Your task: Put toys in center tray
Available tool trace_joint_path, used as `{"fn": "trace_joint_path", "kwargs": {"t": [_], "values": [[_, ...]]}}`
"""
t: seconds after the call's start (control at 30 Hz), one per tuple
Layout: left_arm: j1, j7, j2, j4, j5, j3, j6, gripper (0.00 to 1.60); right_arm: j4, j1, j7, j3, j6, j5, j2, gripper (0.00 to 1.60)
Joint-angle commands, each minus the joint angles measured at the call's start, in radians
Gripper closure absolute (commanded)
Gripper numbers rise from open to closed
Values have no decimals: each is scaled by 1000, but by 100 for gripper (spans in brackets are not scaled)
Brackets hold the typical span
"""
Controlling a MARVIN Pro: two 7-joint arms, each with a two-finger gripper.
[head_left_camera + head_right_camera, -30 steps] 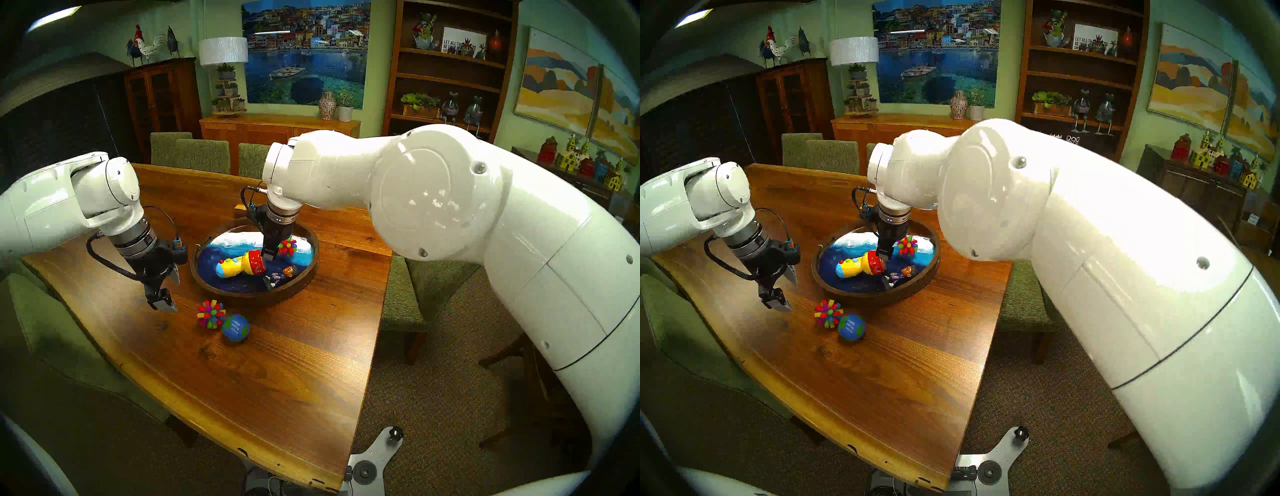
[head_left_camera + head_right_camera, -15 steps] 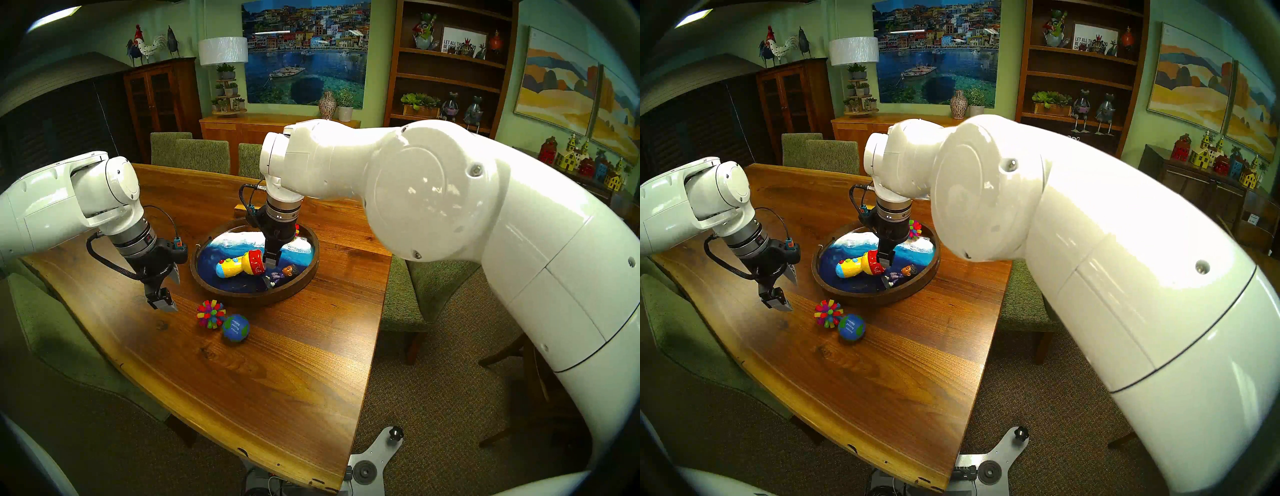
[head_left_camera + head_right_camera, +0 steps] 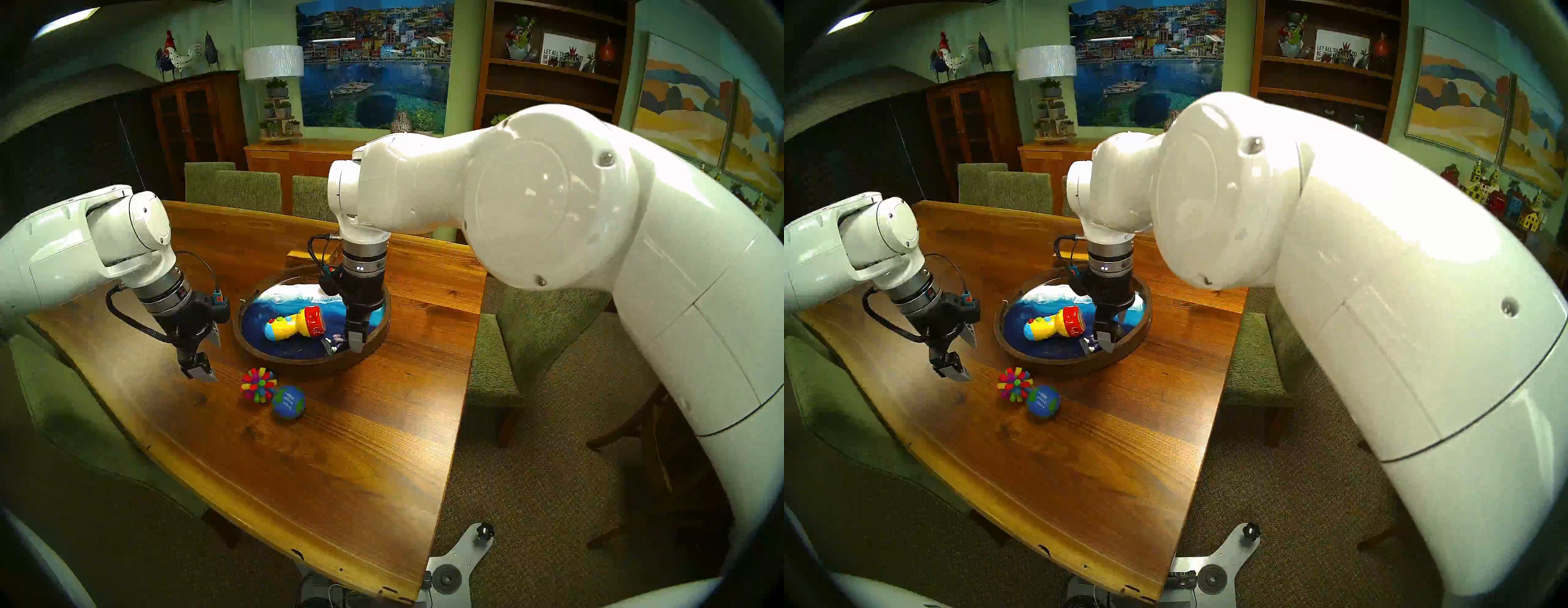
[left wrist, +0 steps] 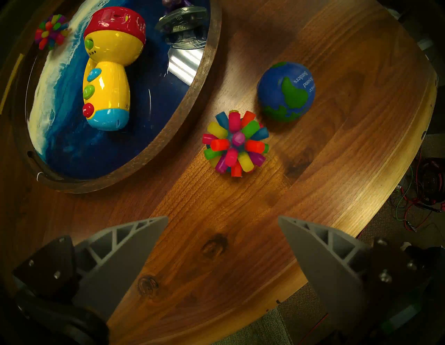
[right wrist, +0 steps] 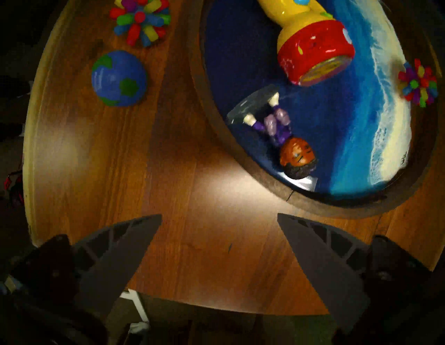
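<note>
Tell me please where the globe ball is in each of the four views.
Head left: globe ball low centre, on the table, right of a spiky ball.
Head right: same spot.
Left wrist: upper right.
Right wrist: upper left.
Shared landmark: that spiky ball beside it.

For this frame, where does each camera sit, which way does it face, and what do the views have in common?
Head stereo left: on the head, looking down at the table; both arms, left gripper, right gripper over the tray.
Head stereo right: nearly the same picture.
Left wrist: faces straight down; open fingers, spiky ball, globe ball.
Right wrist: faces down; open fingers, doll, flashlight.
Shared: both wrist views show tray, flashlight, globe ball.
</note>
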Motion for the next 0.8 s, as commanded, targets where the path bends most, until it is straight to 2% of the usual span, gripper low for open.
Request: {"fn": "trace_joint_path", "kwargs": {"t": [0.0, 0.47, 0.6, 0.77], "values": [[-34, 0, 0, 1, 1, -26, 1, 0, -83, 105, -35, 6, 12, 14, 45, 0], [-34, 0, 0, 1, 2, -26, 1, 0, -175, 112, -209, 22, -13, 77, 133, 0], [-34, 0, 0, 0, 2, -26, 2, 0, -186, 111, -235, 34, -28, 95, 144, 0], [-35, -1, 0, 0, 2, -26, 2, 0, -204, 113, -224, 40, -70, 94, 150, 0]]}}
